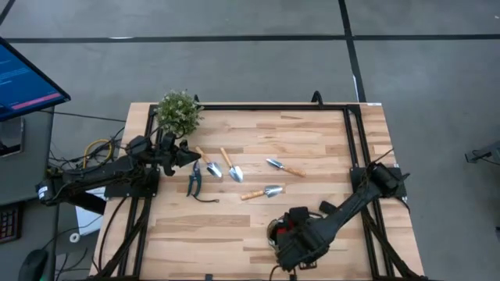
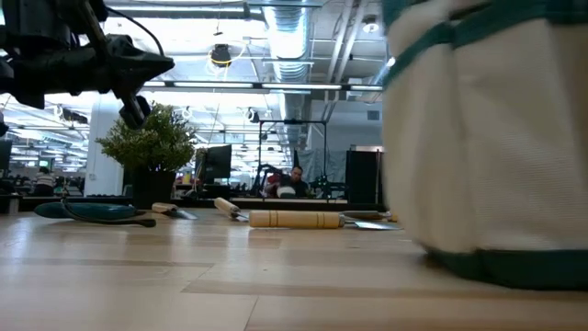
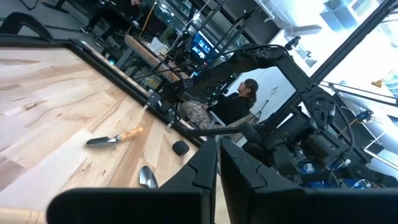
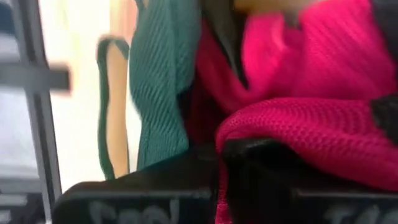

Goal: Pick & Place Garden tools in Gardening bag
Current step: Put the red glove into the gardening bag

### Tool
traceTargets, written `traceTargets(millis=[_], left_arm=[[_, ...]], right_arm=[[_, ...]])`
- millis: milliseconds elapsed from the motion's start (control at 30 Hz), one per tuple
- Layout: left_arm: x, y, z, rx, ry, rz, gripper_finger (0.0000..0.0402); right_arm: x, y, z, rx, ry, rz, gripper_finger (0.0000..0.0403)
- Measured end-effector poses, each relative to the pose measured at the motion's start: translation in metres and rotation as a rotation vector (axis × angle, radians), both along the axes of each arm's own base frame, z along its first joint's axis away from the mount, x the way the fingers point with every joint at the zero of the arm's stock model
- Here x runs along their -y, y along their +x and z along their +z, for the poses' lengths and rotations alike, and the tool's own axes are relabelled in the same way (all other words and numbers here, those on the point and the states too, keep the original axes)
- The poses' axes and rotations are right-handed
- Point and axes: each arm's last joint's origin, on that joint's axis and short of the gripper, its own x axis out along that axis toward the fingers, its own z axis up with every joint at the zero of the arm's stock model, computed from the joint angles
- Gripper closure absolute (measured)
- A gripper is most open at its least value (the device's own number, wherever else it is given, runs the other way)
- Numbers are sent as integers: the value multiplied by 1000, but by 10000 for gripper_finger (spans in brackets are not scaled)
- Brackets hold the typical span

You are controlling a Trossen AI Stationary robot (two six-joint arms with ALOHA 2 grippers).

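Right hand is up against the red gloves, sitting right over the gardening bag. Left hand, fingers nearly together and empty, hovers just beside the pruning shears, whose long axis points toward the potted plant.

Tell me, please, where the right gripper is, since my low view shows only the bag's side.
Observer: The right gripper is over the gardening bag, near the table's front edge.
Operator: Is anything at its fingers?
Observer: Red glove fabric lies against them, beside the bag's green trim.
Operator: How many tools are out on the table?
Observer: Four wooden-handled tools and the pruning shears, in front of the left gripper.
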Motion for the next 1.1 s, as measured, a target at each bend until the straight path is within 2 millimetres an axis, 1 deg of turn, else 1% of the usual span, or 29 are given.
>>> traceTargets(millis=[67, 133, 200, 300, 400, 567, 667, 800, 867, 1000, 1100], left_arm=[[0, 1, -1, -7, -3, 0, 384], [-1, 1, -1, -14, -7, 0, 384], [-1, 2, -2, -23, -11, -1, 384], [-2, 3, -4, -37, -18, 0, 384], [-2, 5, -5, -53, -25, 0, 384], [-3, 7, -8, -75, -37, 0, 384], [-4, 8, -9, -87, -42, 0, 384], [-4, 9, -10, -98, -49, 7, 384], [-5, 8, -10, -93, -81, 19, 384], [-6, 8, -6, -55, -144, 43, 384], [-6, 7, -5, -40, -140, 42, 384]], right_arm=[[-4, 5, -7, 44, 53, 3, 403], [-7, 7, -23, 47, 128, -8, 403], [-7, 2, -36, -1, 144, -53, 403], [-3, -6, -49, -90, 161, -104, 403], [3, -7, -57, -158, 196, -121, 403], [11, -1, -68, -189, 270, -114, 403], [14, 0, -68, -192, 264, -124, 393], [17, -4, -59, -179, 242, -141, 353], [20, -5, -50, -160, 248, -158, 328], [25, -10, -27, -96, 277, -192, 268], [29, -15, -8, -54, 309, -213, 226]])
